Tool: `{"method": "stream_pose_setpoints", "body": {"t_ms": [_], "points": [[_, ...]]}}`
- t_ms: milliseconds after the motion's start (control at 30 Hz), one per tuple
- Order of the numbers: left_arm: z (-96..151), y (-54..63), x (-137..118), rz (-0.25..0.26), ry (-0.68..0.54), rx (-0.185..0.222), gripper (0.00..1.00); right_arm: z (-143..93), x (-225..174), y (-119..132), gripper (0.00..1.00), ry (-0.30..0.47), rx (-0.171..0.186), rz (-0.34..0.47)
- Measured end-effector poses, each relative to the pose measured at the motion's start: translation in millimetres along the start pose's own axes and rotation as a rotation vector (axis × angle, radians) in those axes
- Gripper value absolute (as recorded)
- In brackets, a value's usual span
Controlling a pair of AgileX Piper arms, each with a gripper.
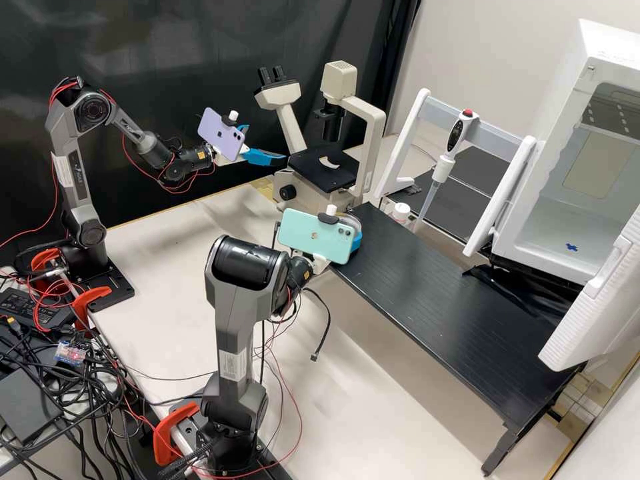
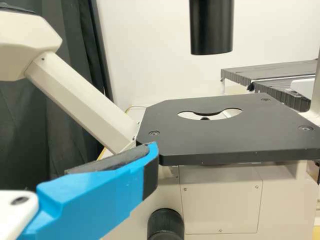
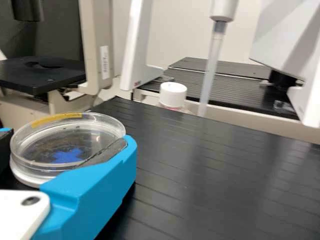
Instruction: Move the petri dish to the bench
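- One clear petri dish lies between the jaws of the right gripper, near a corner of the black counter; whether its base touches the counter cannot be told.
- The dish is roughly level, its round rim reaching across the space between the two blue fingers.
- A yellow strip runs along the rim, and a blue cross-shaped mark shows within the dish's outline.
- A narrow white label is on the upright of the microscope; its print is too small to make out.
- The right jaws are parted by the dish's width and pinch its sides, one dark pad against the rim.
- The left gripper has its jaws spread, with nothing between them, near the microscope's black stage.
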Motion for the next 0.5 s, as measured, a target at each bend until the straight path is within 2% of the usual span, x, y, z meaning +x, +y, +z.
{"method": "stream_pose_setpoints", "body": {"t_ms": [133, 167, 500], "points": [[0.0, 0.0, 0.0, 0.000, 0.000, 0.000, 1.00, 3.7, 0.8, 3.4, 0.00, -0.011, 0.002, 0.010], [0.0, 0.0, 0.0, 0.000, 0.000, 0.000, 1.00, 5.0, 0.0, 3.1, 1.00, -0.011, 0.001, 0.006], [0.0, 0.0, 0.0, 0.000, 0.000, 0.000, 1.00, 0.2, -6.7, 3.3, 1.00, 0.028, -0.008, 0.005]]}}
